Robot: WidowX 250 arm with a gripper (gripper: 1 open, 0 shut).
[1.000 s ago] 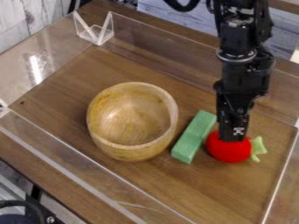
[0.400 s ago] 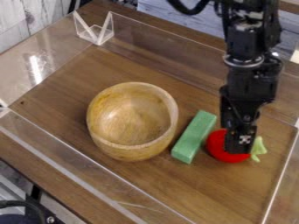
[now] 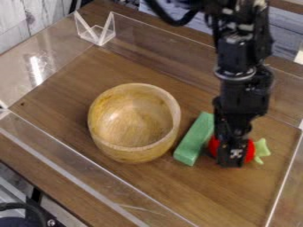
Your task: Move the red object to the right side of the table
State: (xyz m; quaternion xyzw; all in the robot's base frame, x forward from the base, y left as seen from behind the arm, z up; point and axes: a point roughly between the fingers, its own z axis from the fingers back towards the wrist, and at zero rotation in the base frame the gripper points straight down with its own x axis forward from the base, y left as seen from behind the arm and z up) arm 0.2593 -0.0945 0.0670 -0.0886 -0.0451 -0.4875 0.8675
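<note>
The red toy fruit (image 3: 240,152) sits on the wood-grain table (image 3: 71,89) near its right edge, just beside the green block (image 3: 196,139), with the wooden bowl (image 3: 134,121) farther left. The gripper (image 3: 235,149) points down over the fruit — jaws closed, in front of it, not clamped on it.

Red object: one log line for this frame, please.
gripper: jaws closed, pointing down over red object | held: cannot tell | red object: on table, right side, beside green block | wooden bowl: left of block
</note>
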